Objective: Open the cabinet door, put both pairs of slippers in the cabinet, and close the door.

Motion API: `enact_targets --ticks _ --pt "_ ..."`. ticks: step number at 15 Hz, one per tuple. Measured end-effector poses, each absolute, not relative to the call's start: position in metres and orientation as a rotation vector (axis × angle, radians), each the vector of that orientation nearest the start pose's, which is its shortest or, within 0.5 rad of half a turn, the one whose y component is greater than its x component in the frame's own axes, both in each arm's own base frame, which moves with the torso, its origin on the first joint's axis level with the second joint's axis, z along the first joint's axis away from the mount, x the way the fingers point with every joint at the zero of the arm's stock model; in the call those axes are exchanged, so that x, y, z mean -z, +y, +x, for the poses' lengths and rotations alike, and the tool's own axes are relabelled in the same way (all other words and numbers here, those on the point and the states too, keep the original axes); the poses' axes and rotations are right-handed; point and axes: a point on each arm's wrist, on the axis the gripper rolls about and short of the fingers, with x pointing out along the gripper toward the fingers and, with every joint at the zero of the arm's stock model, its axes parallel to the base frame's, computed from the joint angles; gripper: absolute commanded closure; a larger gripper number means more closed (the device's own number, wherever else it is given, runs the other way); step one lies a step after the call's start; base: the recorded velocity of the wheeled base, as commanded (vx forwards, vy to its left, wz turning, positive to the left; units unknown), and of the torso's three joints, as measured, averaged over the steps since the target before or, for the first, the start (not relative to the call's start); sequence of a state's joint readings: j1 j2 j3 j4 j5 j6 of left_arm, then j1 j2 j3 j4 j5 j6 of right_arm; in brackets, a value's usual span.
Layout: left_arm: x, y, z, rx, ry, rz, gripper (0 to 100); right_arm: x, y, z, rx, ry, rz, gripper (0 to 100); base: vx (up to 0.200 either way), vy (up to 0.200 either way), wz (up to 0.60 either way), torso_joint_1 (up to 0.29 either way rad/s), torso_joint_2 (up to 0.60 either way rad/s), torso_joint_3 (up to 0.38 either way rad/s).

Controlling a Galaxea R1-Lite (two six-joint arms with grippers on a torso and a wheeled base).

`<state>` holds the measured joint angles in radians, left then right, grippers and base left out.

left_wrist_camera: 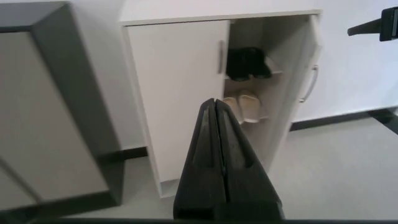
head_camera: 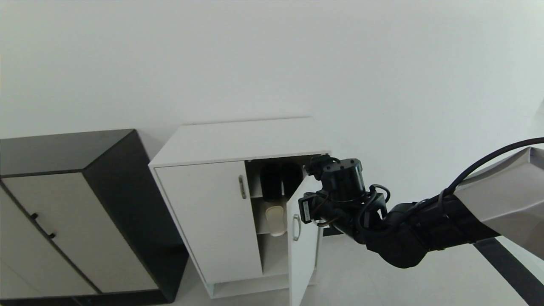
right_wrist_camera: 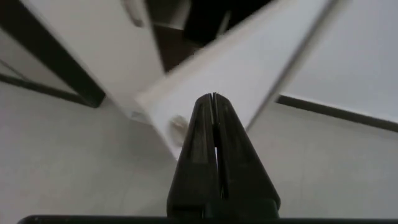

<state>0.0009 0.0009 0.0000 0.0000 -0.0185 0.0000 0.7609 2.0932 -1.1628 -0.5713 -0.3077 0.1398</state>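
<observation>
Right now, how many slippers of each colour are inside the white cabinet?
Black slippers: 2
Cream slippers: 2
Total: 4

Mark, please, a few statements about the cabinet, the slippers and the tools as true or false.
1. The right door stands ajar. True.
2. The black slippers sit below the pale slippers. False: they are on the shelf above.
3. The left tool is shut. True.
4. The right tool grips a slipper. False: it is shut, with nothing in it, close to the right door.
</observation>
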Motion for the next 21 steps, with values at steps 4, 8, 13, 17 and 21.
enact_targets --ticks 4,8,13,17,21 --pt "-0.075 0.0 -0.023 0.019 0.001 0.0 100 -0.129 0.274 0.305 -0.412 0.344 -0.048 100 0.0 0.0 0.0 0.0 0.0 0.0" --pt "-0.075 0.0 -0.023 0.017 0.001 0.0 100 -0.127 0.258 0.316 -0.366 0.352 -0.048 100 0.0 0.0 0.0 0.0 0.0 0.0" --pt "-0.075 0.0 -0.023 0.017 0.001 0.001 100 -0.118 0.237 0.308 -0.33 0.402 -0.063 100 0.0 0.0 0.0 0.0 0.0 0.0" --pt "-0.075 0.0 -0.023 0.017 0.001 0.001 100 -0.115 0.23 0.307 -0.319 0.407 -0.06 100 0.0 0.0 0.0 0.0 0.0 0.0" --pt "-0.075 0.0 -0.023 0.017 0.001 0.001 100 -0.128 0.232 0.313 -0.324 0.271 0.03 100 0.0 0.0 0.0 0.0 0.0 0.0"
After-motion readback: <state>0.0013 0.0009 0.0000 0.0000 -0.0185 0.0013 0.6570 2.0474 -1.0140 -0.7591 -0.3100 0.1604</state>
